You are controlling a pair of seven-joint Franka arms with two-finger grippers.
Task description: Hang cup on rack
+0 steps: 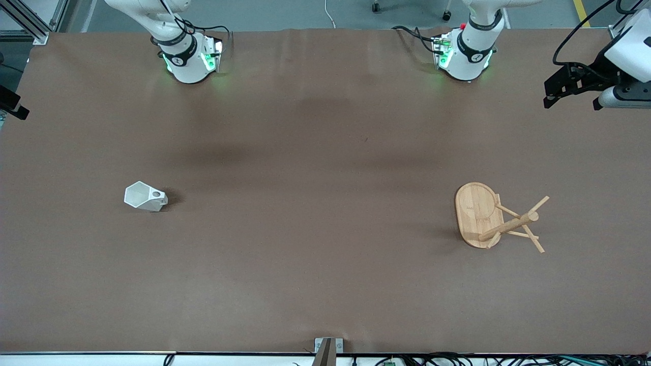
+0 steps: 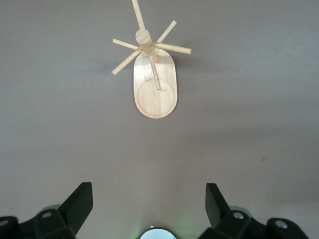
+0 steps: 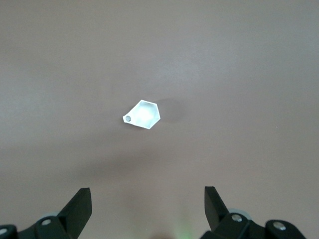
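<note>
The white faceted cup [image 1: 145,197] sits on the brown table toward the right arm's end, its pierced handle pointing toward the table's middle. It also shows in the right wrist view [image 3: 143,114], far below. The bamboo rack [image 1: 488,216] stands upright toward the left arm's end, with its pegs angled out from the post. It also shows in the left wrist view [image 2: 154,79]. My left gripper [image 2: 149,209] is open and empty, high over the table near its base. My right gripper [image 3: 148,209] is open and empty, high above. The left hand shows in the front view.
The arm bases [image 1: 188,56] [image 1: 465,53] stand at the table's edge farthest from the front camera. My black and white left gripper hangs over the left arm's end. A small bracket [image 1: 328,348] sits at the nearest edge.
</note>
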